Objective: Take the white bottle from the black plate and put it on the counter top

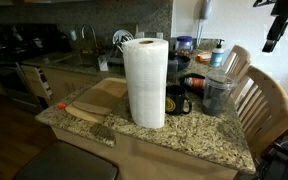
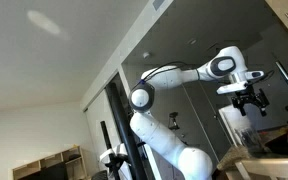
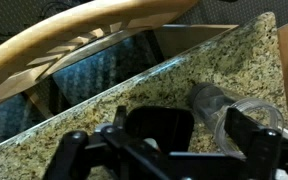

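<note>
The black plate (image 1: pixel 181 101) lies on the speckled granite counter top (image 1: pixel 199 130), right of a tall paper towel roll. In the wrist view the plate (image 3: pixel 159 125) sits below my gripper (image 3: pixel 178 122), whose fingers stand wide apart and empty. A small white bit (image 3: pixel 149 143) shows at the plate's near edge; I cannot tell if it is the white bottle, the gripper body hides the rest. In both exterior views the gripper (image 1: pixel 274 30) (image 2: pixel 249 100) hangs high above the counter.
A paper towel roll (image 1: pixel 144 82) stands mid-counter. A wooden cutting board (image 1: pixel 102 97) lies beside it. A clear plastic jar (image 1: pixel 216 92) (image 3: pixel 234 115) stands next to the plate. Wooden chairs (image 1: pixel 259 100) line the counter's edge. A sink and clutter lie behind.
</note>
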You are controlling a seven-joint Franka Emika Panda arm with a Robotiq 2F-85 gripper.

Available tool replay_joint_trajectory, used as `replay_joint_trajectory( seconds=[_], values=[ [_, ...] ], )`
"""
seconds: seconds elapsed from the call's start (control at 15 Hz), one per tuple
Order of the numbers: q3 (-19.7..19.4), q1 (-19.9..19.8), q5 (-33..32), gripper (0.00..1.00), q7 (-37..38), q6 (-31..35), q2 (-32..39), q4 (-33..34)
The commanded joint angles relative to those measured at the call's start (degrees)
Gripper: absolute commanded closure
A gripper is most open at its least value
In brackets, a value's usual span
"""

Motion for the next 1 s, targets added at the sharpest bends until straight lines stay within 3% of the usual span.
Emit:
replay_joint_trajectory(
  seconds=[0.0, 0.47, 0.8, 0.87, 0.93],
  values=[
    [0.7, -0.9, 0.4, 0.0, -0.4, -0.1, 0.1, 0.1],
    [0.5, -0.7, 0.9, 0.0, -1.0, 0.4, 0.1, 0.0],
    [0.0, -0.1, 4.8, 0.0, -2.2, 11.1, -1.0, -1.7],
    [2.7, 1.2, 6.5, 0.0, 2.1, 6.2, 0.0, 7.2],
    [4.5, 1.7, 7.1, 0.0, 3.8, 8.7, 0.6, 7.1]
  ],
)
